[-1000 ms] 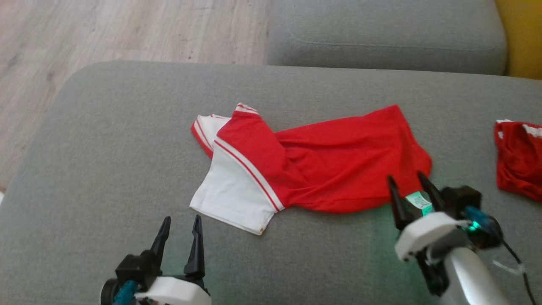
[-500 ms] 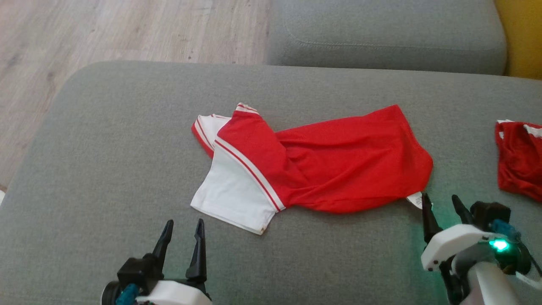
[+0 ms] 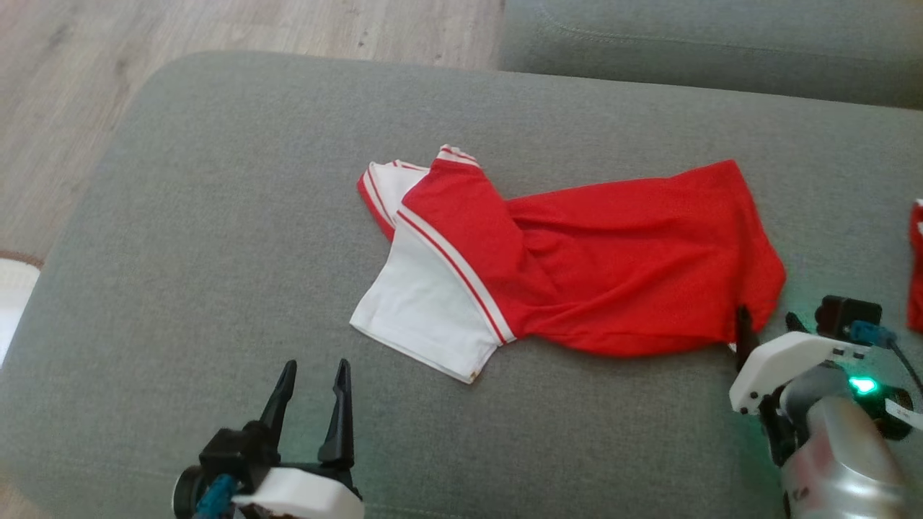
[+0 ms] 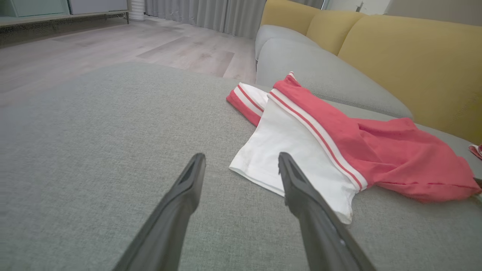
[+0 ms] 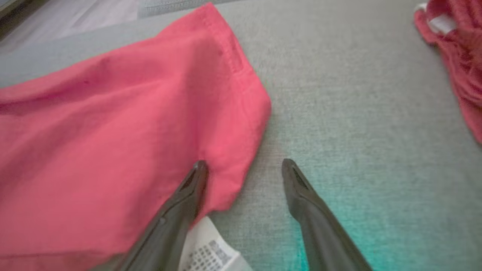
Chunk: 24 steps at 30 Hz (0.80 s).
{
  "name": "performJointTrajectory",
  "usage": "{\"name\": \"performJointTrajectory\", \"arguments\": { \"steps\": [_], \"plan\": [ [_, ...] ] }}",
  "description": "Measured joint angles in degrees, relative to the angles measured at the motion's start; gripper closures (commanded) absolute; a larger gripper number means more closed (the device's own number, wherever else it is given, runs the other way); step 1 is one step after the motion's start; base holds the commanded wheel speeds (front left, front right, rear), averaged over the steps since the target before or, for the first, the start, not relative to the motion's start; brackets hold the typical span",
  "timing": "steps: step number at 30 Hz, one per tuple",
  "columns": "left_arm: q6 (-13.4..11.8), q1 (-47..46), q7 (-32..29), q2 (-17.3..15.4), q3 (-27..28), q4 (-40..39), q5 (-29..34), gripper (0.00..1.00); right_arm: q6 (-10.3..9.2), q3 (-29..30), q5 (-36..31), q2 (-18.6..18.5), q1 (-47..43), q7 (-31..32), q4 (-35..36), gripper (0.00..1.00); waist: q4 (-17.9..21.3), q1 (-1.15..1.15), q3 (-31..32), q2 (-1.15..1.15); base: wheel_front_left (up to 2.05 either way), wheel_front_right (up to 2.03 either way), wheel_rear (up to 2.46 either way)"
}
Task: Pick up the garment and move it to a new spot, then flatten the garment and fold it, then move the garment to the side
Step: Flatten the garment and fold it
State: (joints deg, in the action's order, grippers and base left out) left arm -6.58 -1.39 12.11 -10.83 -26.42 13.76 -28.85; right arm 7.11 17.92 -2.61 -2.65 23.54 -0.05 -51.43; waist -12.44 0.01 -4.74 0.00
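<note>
cloth (image 5: pixel 465 67), red, right of garment (image 3: pixel 620 267); both on couch (image 3: pixel 216 216).

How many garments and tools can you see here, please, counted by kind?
Garments: 2 (middle garment, edge garment)
Tools: 0
Total: 2
</note>
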Motion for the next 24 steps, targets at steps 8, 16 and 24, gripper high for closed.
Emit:
{"name": "performJointTrajectory", "arguments": {
  "steps": [8, 16, 24],
  "plan": [
    [-0.1, -0.9, 0.1, 0.0, 0.0, 0.0, 0.0, 0.0, 0.0, -1.6, 0.6, -0.2, 4.6, -1.7, -5.6, 0.99, -1.2, 0.0, -0.8, 0.0, 0.0, 0.0, 0.0],
    [-0.3, -0.9, 0.1, -0.1, 0.0, 0.1, -0.1, 0.0, 0.0, -7.7, -3.2, -0.2, 8.6, -7.0, -4.6, 1.0, -1.2, 0.0, -0.4, 0.0, 0.0, 0.0, 0.0],
    [-0.5, -0.9, 0.2, -0.2, 0.0, 0.3, -0.1, 0.0, 0.0, -25.6, -0.4, -0.5, 11.0, -5.9, -4.4, 1.0, -1.5, 0.0, -0.3, 0.0, 0.0, 0.0, 0.0]
  ]
}}
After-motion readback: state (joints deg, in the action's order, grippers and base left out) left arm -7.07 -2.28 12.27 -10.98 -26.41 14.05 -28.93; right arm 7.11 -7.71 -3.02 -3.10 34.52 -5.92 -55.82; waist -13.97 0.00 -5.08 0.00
